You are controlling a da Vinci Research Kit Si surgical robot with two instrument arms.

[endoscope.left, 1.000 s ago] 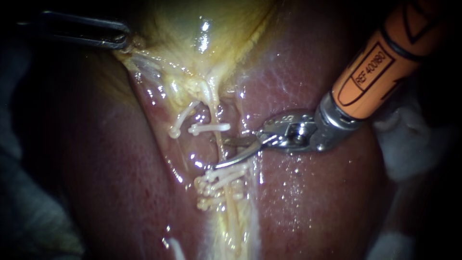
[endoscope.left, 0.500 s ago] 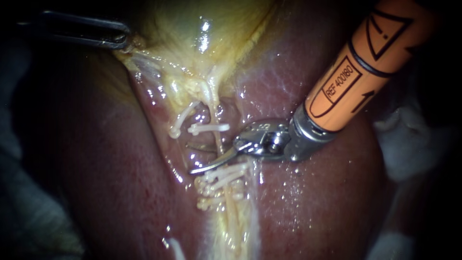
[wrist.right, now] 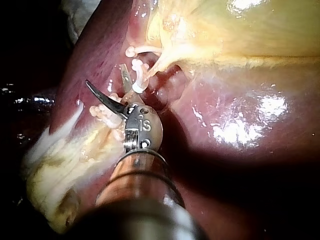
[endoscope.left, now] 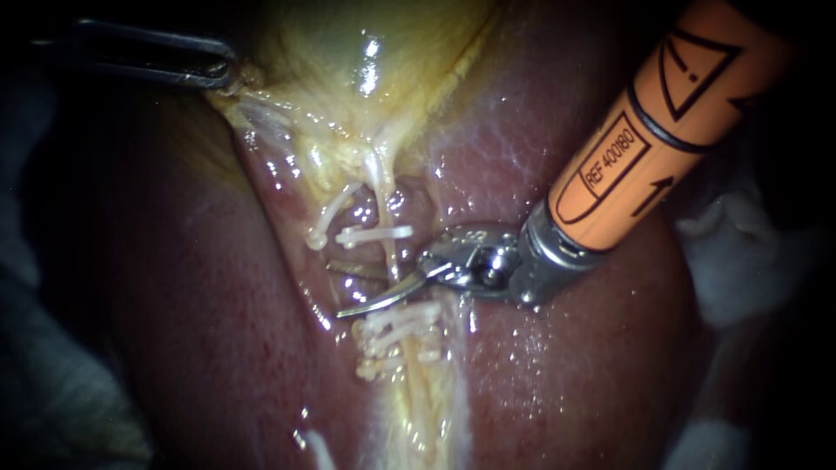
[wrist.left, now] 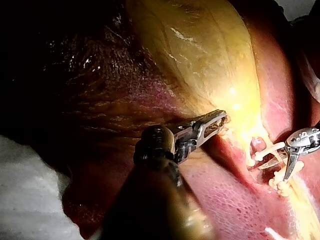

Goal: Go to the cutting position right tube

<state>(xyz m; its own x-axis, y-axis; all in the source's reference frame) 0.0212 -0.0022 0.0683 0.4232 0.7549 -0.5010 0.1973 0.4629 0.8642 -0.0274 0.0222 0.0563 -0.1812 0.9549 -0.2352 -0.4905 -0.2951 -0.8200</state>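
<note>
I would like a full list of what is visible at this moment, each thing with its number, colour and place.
liver: one, dark red, under and around everything else.
gallbladder: one, yellow, beyond the clips at the far end of the field.
tube: one clearly seen, pale, running from the gallbladder down between the open blades.
upper clips: two, white, on the gallbladder side of the blades.
lower clips: a cluster, white, on the other side of the blades; number unclear.
cloth: some patches, white, at the edges of the scene.
left instrument: one, dark metal, jaws shut on the gallbladder's edge.
right instrument: one, orange shaft, silver curved blades open across the tube.
</note>
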